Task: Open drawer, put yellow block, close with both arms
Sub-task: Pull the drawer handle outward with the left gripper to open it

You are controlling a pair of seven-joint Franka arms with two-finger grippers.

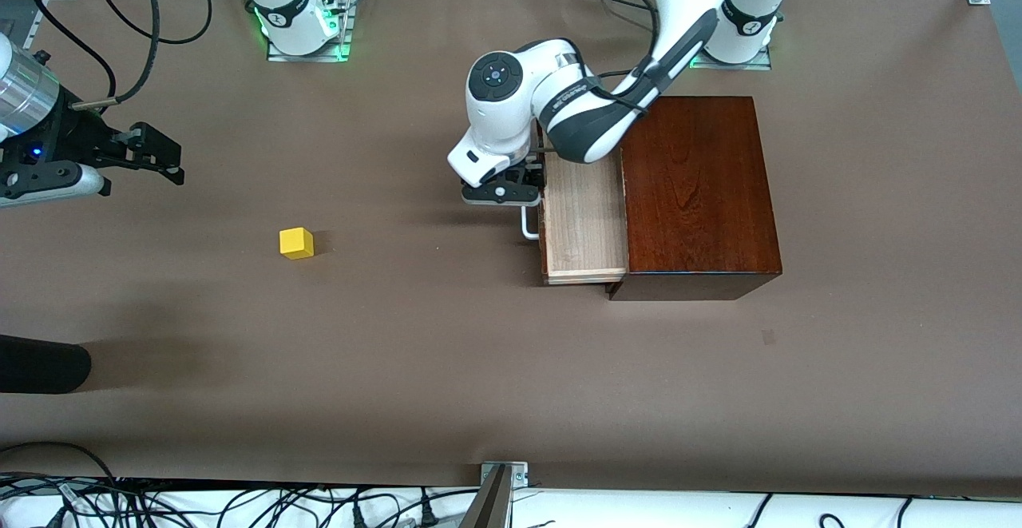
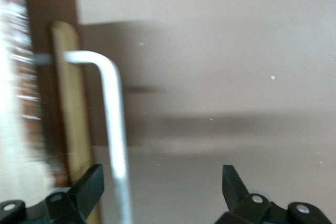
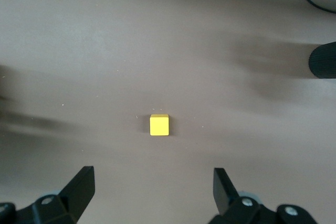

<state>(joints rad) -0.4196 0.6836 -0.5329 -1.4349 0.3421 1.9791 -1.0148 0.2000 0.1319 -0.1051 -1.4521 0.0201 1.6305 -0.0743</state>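
Observation:
The drawer [image 1: 583, 220] is pulled partway out of the dark mahogany box [image 1: 699, 192], and its pale tray is empty. Its white handle [image 1: 529, 224] faces the right arm's end of the table. My left gripper [image 1: 505, 192] is at the handle and open. In the left wrist view the handle bar [image 2: 116, 129] runs between the fingers [image 2: 90, 186], close to one, with the drawer front [image 2: 71, 119] beside it. The yellow block [image 1: 296, 243] lies on the table toward the right arm's end. My right gripper [image 1: 169, 162] is open and empty, up in the air. Its wrist view shows the block [image 3: 159, 125] ahead of the open gripper [image 3: 153, 186].
The table is covered in brown cloth [image 1: 447, 352]. A black rounded object [image 1: 40, 364] reaches in at the right arm's end, nearer the front camera than the block; it also shows in the right wrist view [image 3: 323, 61]. Cables lie along the table's front edge.

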